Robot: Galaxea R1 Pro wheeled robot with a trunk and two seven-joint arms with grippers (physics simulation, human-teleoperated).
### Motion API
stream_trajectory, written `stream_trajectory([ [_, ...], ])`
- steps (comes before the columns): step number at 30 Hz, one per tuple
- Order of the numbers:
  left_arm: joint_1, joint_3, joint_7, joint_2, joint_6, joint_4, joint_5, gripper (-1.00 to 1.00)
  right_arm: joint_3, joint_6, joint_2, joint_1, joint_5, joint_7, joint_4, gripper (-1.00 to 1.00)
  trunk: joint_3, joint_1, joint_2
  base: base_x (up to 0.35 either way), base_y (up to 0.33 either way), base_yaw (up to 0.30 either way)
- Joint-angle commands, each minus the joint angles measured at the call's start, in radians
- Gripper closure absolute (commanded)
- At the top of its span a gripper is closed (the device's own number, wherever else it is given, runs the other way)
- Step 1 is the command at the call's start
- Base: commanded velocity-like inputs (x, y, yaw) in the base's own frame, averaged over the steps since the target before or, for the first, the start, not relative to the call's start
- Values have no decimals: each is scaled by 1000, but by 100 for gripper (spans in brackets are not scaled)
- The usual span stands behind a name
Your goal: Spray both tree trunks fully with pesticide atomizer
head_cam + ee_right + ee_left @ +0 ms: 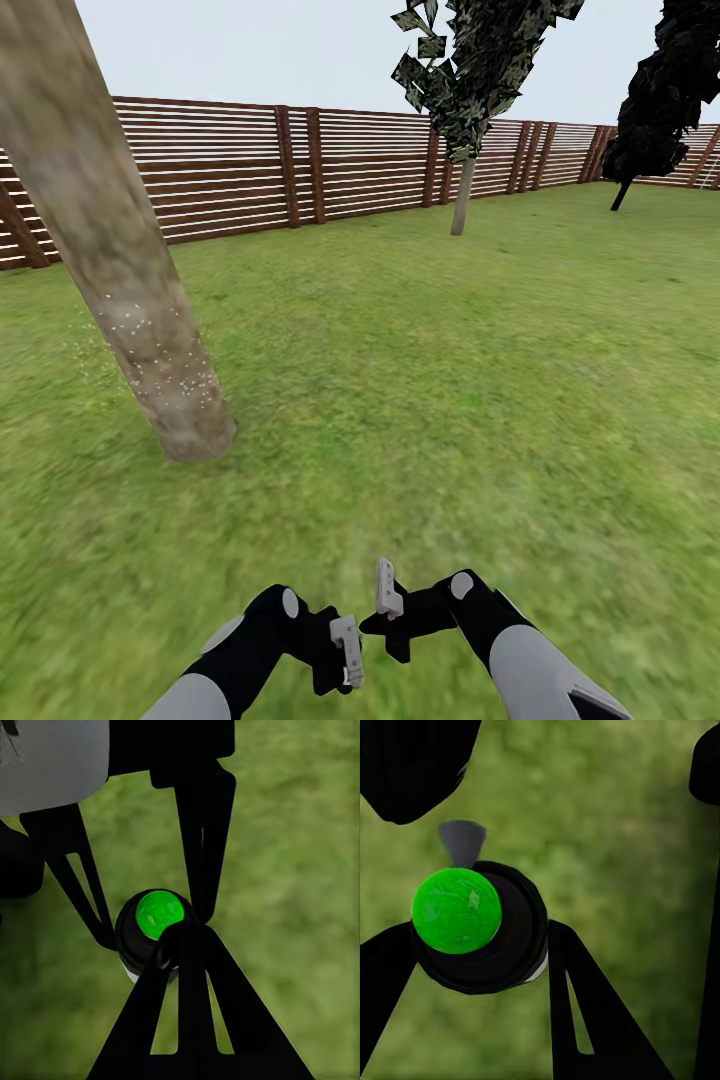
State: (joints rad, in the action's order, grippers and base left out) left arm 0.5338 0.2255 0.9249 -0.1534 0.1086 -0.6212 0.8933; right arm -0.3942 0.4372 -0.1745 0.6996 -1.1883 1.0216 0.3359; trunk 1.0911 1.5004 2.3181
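Lawn (420,380) of blurred green grass, ringed at the far edge by a brown slatted fence (230,170); near tree trunk (120,270) rising at the left side of the lawn, thick and mottled beige-grey, leaning in the head view, its lower part dotted with fine white pesticide specks (165,375), a few more on the grass just beside it; second tree (462,190) with a thin pale trunk and dark leafy crown standing near the far fence, well apart; near-black tree (655,100) at the far right corner; both arms held low and close together at the near edge; pesticide atomizer (480,926), black-bodied with a bright green cap, gripped between the two fingers of the left gripper (480,945), clenched on it above the grass; right gripper (184,945) just beside the same atomizer, fingers nearly together; contact with the atomizer cannot be told
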Motion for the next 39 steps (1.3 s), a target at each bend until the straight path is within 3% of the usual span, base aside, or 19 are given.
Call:
stream_trajectory([
  [1, 0, 0, 0, 0, 0, 0, 0, 100, 0, 0, 0, 0, 0, 0, 0, 100, 0, 0, 0, 0, 0, 0],
  [7, 0, -1, -33, 0, -1, 0, -2, 100, 0, 0, 0, 0, 0, 0, 0, 100, 0, 0, 0, 0, 0, 0],
  [12, 0, 1, -38, 1, -1, 0, -64, 100, 0, 0, 0, 0, 0, 0, 0, 100, 0, 0, 0, 0, 0, 0],
  [20, 1, 2, -38, 2, -1, 3, -68, 100, 0, 0, 0, 0, 0, 0, 0, 100, 0, 0, 0, 0, 0, 0],
  [23, 2, -1, -38, 19, -1, 16, -67, 100, 0, 0, 0, 0, 0, 0, 0, 100, 0, 0, 0, 0, 0, 0],
  [26, -1, -28, -36, 81, -7, 17, -66, 100, 0, 0, 0, 0, 0, 1, 0, 100, 0, 0, 0, 0, 0, 0],
  [28, -7, -36, -35, 169, -15, 17, -69, 100, 0, 0, 0, 0, 0, 0, 0, 100, 0, 0, 0, 0, 0, 0],
  [31, -11, -38, -32, 262, -29, 18, -71, 100, 0, 0, 0, 0, -1, 0, 1, 100, 0, 0, 0, 0, 0, 0],
  [32, -12, -40, -30, 303, -56, 19, -72, 100, 0, 0, 0, 0, -1, 0, 1, -100, 0, 0, 0, 0, 0, 0],
  [33, -13, -57, -29, 336, -74, 33, -72, 100, -1, 0, 0, 0, -1, 0, 1, -100, 0, 0, 0, 0, 0, 0],
  [36, -14, -125, -30, 382, -134, 86, -70, 100, -3, 1, 0, 0, -2, -4, 3, -100, 0, 0, 0, 0, 0, 0],
  [38, -14, -248, -37, 393, -168, 97, -70, 100, -12, 4, 0, -1, -2, -57, 5, -100, 0, 0, 0, 0, 0, 0],
  [39, -14, -364, -43, 393, -176, 99, -70, 100, -24, 4, 0, -2, -1, -161, 1, -100, 0, 0, 0, 0, 0, 0],
])
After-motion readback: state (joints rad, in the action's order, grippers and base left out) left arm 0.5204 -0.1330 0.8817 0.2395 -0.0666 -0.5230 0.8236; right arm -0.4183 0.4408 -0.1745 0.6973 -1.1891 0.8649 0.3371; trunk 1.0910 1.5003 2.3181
